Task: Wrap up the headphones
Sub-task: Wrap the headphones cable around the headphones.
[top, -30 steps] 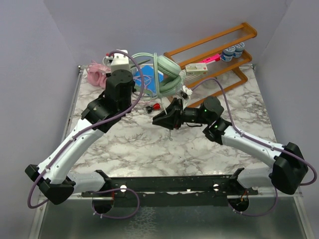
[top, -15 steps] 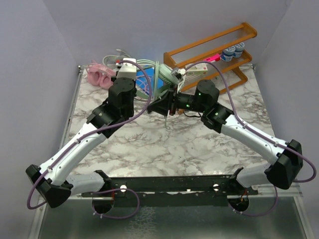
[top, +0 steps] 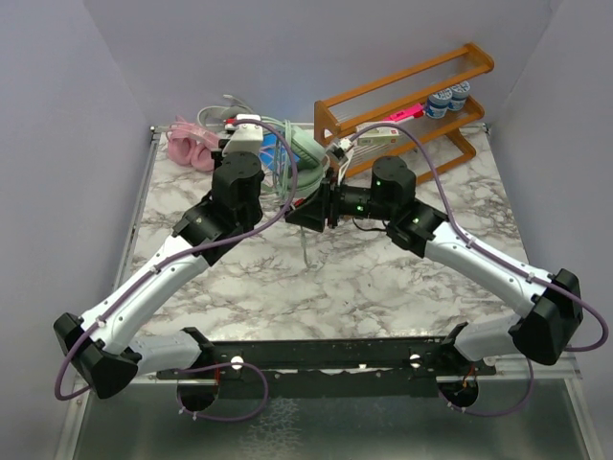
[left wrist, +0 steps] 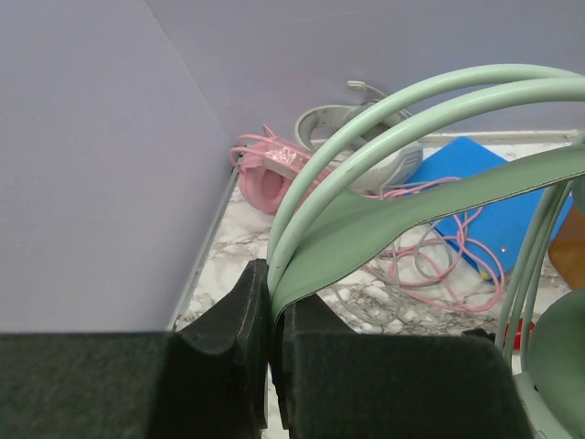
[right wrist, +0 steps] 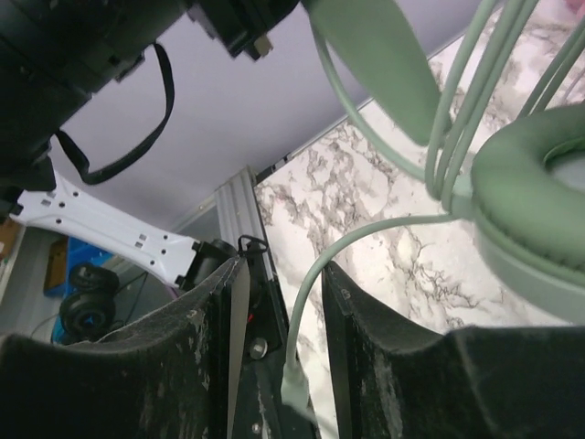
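Marble table (top: 383, 278) is sitting boxed in by walls on the left and far sides, and the wooden rack (top: 450, 67) is taking the far-right corner, so the open room is lying toward the near middle. Both arms are meeting at the far centre, crowded close together.

The mint green headset (top: 305, 151) is hanging off the table between them. The left gripper (left wrist: 271, 320) is clamping its headband (left wrist: 384, 210) tight, jaws nearly closed on the flat strap, probably to keep the set steady while the cable gets wound.

The pink headset (left wrist: 265, 178) and silver-grey headset (left wrist: 329, 123) are lying in the far-left corner by the wall, with pink cord trailing over a blue pad (left wrist: 512, 210). They are not being worked on yet.

The right gripper (right wrist: 281, 302) is standing partly open with the mint cable (right wrist: 306, 283) running through the gap, not visibly pinched, likely guiding it. Loops are bunching beside the ear cup (right wrist: 539, 183). The plug end (right wrist: 292, 389) is dangling free, its tail hanging over the bare marble.
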You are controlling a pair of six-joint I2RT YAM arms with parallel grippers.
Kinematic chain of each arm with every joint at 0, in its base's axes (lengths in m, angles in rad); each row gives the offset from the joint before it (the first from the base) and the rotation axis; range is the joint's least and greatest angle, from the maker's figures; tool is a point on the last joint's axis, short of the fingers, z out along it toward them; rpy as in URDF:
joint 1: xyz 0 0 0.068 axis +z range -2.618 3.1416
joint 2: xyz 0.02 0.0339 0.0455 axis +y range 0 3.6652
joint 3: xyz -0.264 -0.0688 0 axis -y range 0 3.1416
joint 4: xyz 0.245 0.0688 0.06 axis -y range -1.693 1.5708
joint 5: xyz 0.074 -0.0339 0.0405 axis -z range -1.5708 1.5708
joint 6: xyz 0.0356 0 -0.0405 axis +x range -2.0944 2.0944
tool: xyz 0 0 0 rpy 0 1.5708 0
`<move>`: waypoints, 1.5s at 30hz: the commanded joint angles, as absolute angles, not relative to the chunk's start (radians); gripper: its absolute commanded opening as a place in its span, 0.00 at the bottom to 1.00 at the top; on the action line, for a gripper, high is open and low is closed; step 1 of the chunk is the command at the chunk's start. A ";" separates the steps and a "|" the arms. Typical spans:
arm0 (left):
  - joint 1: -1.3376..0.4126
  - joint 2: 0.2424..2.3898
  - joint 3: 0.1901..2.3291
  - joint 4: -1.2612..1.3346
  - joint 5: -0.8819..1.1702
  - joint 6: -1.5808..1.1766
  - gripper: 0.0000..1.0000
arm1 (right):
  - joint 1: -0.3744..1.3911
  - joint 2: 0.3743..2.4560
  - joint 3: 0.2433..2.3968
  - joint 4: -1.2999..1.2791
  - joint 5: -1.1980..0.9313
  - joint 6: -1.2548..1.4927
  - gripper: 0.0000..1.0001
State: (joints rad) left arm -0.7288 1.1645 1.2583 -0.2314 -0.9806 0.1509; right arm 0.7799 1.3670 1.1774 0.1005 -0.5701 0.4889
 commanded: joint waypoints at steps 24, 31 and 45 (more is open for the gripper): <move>-0.733 1.108 1.378 -0.180 -1.007 -0.094 0.00 | 0.788 1.399 0.828 0.985 -0.635 0.576 0.38; -0.734 1.079 1.375 -0.122 -0.998 -0.101 0.00 | 0.787 1.472 0.821 1.166 -0.669 0.648 0.39; -0.734 1.048 1.411 -0.027 -0.942 -0.086 0.00 | 0.790 1.498 0.823 1.247 -0.624 0.635 0.23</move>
